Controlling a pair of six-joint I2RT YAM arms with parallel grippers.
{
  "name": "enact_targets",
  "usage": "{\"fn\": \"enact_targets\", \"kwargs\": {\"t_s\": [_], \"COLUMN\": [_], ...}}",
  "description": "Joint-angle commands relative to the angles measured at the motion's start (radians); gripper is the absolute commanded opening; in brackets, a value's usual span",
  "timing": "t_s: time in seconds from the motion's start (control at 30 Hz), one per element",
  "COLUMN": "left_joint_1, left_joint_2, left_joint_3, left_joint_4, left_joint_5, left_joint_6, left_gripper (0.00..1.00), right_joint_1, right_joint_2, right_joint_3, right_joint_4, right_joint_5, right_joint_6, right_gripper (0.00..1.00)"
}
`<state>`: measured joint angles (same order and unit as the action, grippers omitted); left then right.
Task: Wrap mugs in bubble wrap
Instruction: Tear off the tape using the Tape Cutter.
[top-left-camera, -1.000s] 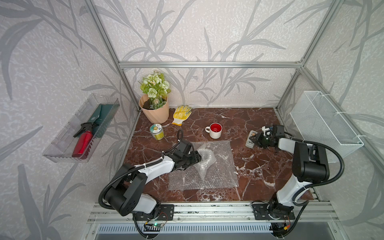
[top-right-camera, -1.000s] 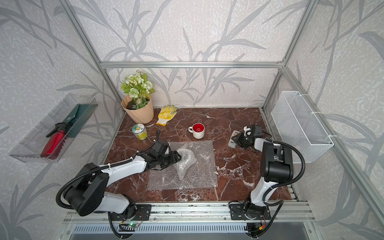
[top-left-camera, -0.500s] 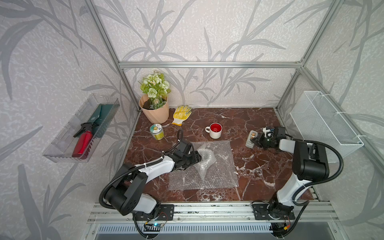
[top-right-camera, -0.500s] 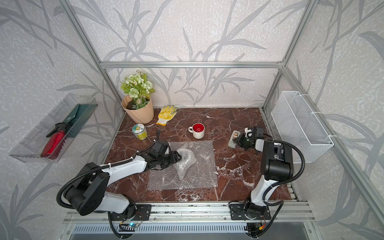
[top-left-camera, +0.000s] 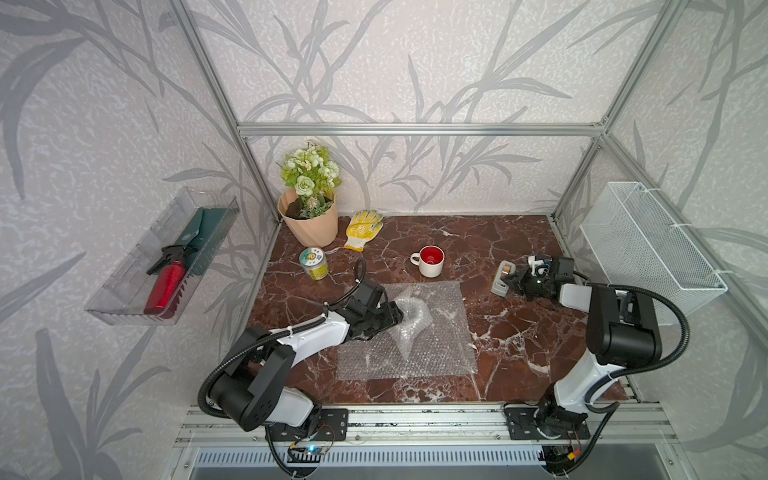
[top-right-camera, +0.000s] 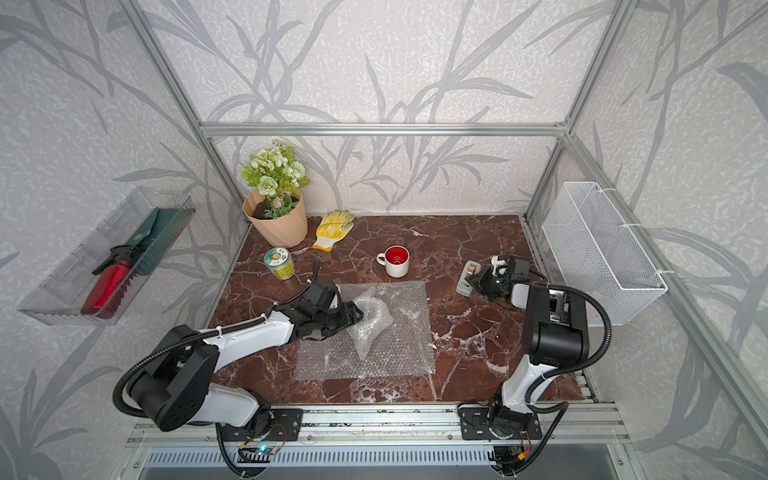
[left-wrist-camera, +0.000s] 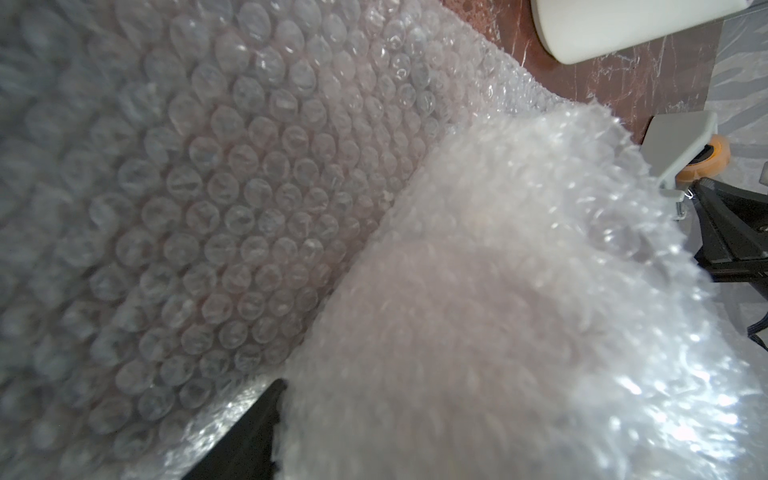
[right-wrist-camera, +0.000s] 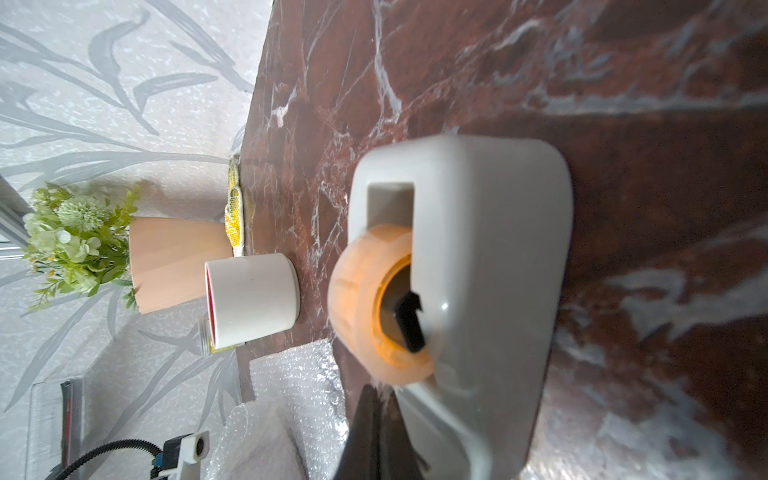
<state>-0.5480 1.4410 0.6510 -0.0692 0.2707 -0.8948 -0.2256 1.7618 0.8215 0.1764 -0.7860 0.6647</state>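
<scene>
A white mug with a red inside (top-left-camera: 430, 261) (top-right-camera: 396, 261) (right-wrist-camera: 251, 301) stands upright behind a flat sheet of bubble wrap (top-left-camera: 432, 353) (top-right-camera: 395, 353). On that sheet lies a bundle of bubble wrap (top-left-camera: 413, 318) (top-right-camera: 374, 320) (left-wrist-camera: 519, 311); what it holds is hidden. My left gripper (top-left-camera: 397, 318) (top-right-camera: 358, 316) is open around the bundle's left end, and one of its fingers (left-wrist-camera: 253, 432) shows against the wrap. My right gripper (top-left-camera: 515, 282) (top-right-camera: 478, 284) (right-wrist-camera: 376, 399) is shut at the cutter end of a grey tape dispenser (top-left-camera: 503, 278) (right-wrist-camera: 478, 270), with a whitish tape end at its tips.
At the back left are a flower pot (top-left-camera: 309, 224), a yellow-dotted glove (top-left-camera: 362, 228) and a small tin can (top-left-camera: 314, 264). A white wire basket (top-left-camera: 648, 245) hangs on the right wall. A clear tray (top-left-camera: 124, 291) on the left wall holds a red bottle.
My right gripper's jaws have closed at the tape dispenser. The left arm and the bundle have not moved.
</scene>
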Motion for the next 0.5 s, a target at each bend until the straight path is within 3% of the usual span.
{"fn": "enact_targets", "kwargs": {"t_s": [0.0, 0.47], "left_joint_1": [0.000, 0.000], "left_joint_2": [0.024, 0.026], "left_joint_3": [-0.037, -0.036], "left_joint_4": [-0.104, -0.099], "left_joint_5": [-0.043, -0.044], "left_joint_6": [-0.010, -0.012], "left_gripper": [0.72, 0.71], "right_joint_1": [0.001, 0.019], "right_joint_2": [-0.049, -0.139], "right_joint_3": [0.001, -0.037], "right_joint_4": [0.090, 0.065], "right_joint_5": [-0.089, -0.121], "right_joint_6": [0.034, 0.068], "right_gripper": [0.00, 0.00]}}
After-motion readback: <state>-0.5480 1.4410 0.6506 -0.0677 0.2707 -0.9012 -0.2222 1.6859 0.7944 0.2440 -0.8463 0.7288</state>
